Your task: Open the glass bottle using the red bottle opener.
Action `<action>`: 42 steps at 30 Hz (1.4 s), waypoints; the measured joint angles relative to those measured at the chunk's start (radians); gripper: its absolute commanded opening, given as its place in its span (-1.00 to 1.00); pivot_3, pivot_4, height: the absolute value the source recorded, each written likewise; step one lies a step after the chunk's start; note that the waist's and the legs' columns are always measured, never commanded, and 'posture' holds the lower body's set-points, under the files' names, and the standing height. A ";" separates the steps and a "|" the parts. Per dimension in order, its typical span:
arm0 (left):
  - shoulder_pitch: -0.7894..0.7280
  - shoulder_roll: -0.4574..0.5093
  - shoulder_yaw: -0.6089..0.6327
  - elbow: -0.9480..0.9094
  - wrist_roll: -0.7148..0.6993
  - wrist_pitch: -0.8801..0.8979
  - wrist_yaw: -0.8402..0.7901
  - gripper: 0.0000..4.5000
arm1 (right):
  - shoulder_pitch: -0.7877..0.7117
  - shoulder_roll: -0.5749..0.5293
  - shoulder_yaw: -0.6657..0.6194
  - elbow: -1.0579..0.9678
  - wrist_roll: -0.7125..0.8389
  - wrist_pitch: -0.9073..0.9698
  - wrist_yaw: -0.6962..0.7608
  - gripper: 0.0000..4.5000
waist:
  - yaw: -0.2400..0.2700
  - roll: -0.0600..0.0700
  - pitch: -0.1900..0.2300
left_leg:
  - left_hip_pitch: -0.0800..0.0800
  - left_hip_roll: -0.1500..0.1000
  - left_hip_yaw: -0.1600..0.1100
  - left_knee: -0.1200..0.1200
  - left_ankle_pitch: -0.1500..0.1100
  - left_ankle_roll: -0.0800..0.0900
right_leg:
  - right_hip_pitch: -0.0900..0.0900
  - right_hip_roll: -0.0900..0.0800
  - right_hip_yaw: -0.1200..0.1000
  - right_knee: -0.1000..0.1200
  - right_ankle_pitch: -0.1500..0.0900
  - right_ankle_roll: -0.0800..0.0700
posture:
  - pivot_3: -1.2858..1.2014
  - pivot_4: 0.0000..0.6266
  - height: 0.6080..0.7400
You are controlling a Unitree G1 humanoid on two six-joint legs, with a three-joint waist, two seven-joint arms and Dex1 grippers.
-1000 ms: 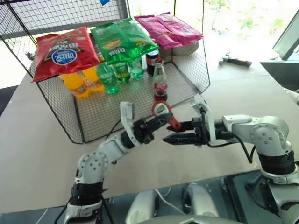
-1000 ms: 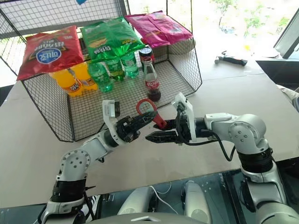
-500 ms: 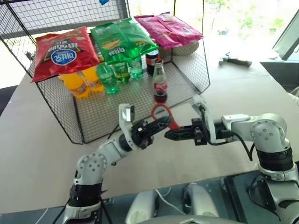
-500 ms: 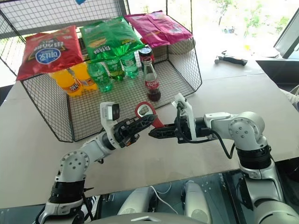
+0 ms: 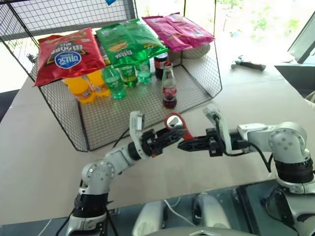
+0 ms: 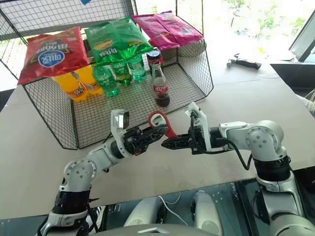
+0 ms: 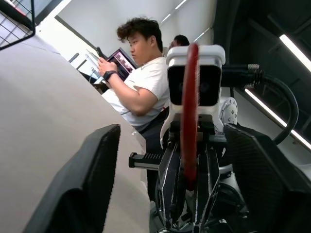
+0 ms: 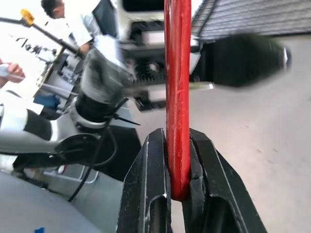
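The glass bottle [image 5: 169, 88] stands upright in the wire basket [image 5: 93, 129], near its open front, its cap on. In front of it, above the table, the red bottle opener [image 5: 174, 123] hangs with its ring head up. My right gripper [image 5: 181, 144] is shut on the opener's handle, and the right wrist view has its fingers [image 8: 156, 160] pressed on the red bar [image 8: 176, 73]. My left gripper [image 5: 172, 136] is open; its fingers [image 7: 85, 189] stand wide on either side of the opener [image 7: 189, 111] without touching it.
The basket also holds green bottles [image 5: 114, 81], orange bottles [image 5: 78, 89] and a dark red-capped bottle [image 5: 160, 61], under red, green and pink snack bags [image 5: 64, 54]. A hammer-like tool [image 5: 247, 64] lies far right on the table. A seated person [image 7: 141, 82] is off to one side.
The opener passed from my left gripper to my right: the right shut on its handle, then the left opened and let go. The opener's head sits slightly to the right and lower than before.
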 measured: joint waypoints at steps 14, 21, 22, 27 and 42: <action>-0.125 -0.106 -0.052 0.174 0.647 -0.650 0.171 1.00 | 0.123 0.046 -0.055 0.009 -0.539 -0.663 -0.184 -1.00 | 0.001 0.000 0.000 | 0.000 0.000 0.002 -0.001 0.000 0.000 | 0.000 0.000 0.001 -0.004 0.001 0.001 | 0.03 -0.52 0.92; -0.283 -0.134 -0.071 0.487 0.926 -0.982 0.315 1.00 | 0.110 0.100 -0.016 0.009 -0.710 -0.886 -0.212 -1.00 | 0.000 0.000 0.000 | -0.001 0.000 0.001 -0.002 0.000 0.000 | 0.000 0.000 0.000 -0.005 0.001 0.001 | 0.03 -0.52 0.92; -0.300 -0.135 -0.071 0.520 0.937 -1.003 0.318 1.00 | 0.110 0.102 -0.011 0.009 -0.720 -0.892 -0.213 -1.00 | 0.001 0.000 0.000 | -0.001 0.000 0.001 -0.002 0.000 0.000 | 0.000 0.000 -0.001 -0.005 0.001 0.001 | 0.03 -0.52 0.92; -0.430 -0.144 -0.070 0.735 0.976 -1.105 0.333 1.00 | 0.116 0.142 0.029 -0.008 -0.753 -0.907 -0.215 -1.00 | 0.000 0.000 0.000 | -0.001 0.000 0.001 -0.002 0.000 0.000 | 0.000 0.000 -0.002 -0.005 0.001 0.001 | 0.03 -0.52 0.92; -0.652 -0.210 -0.034 1.153 0.974 -1.194 0.324 1.00 | 0.136 0.157 0.030 -0.040 -0.784 -0.908 -0.223 -1.00 | -0.002 0.000 0.000 | -0.001 -0.001 0.000 -0.002 0.000 0.000 | 0.000 0.000 -0.003 -0.005 0.003 0.004 | 0.03 -0.52 0.92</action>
